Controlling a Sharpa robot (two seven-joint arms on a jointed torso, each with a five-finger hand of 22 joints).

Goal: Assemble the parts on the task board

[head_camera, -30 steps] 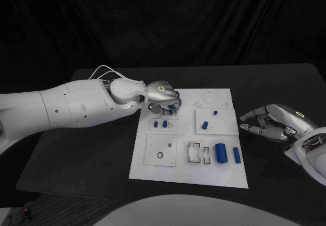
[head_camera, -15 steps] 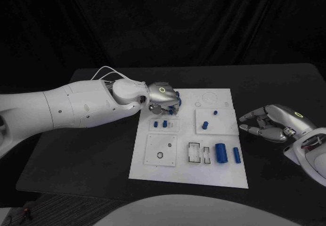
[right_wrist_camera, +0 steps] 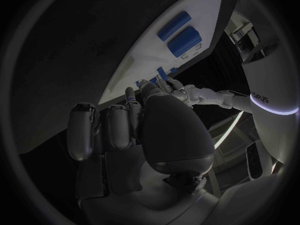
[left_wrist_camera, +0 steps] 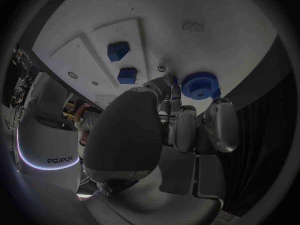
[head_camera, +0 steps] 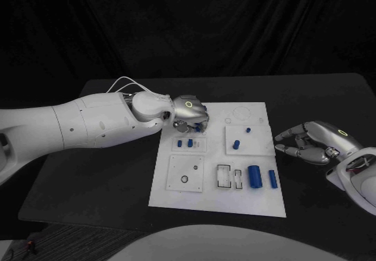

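the blue gear (left_wrist_camera: 201, 85) sat at our left hand's (head_camera: 189, 111) fingertips (left_wrist_camera: 175, 92), lying on the far left corner of the white task board (head_camera: 262, 201). its facing we couldn't tell. black table (head_camera: 102, 179), dark room. our right hand (head_camera: 313, 142) hung beside the board, fingers curled, holding nothing.

Left silver hand (head_camera: 188, 112) over far-left corner of white plate task board (head_camera: 221, 204); blue toothed gear part (left_wrist_camera: 200, 85) at its fingertips; right silver hand (head_camera: 313, 142) just beside board's right edge.
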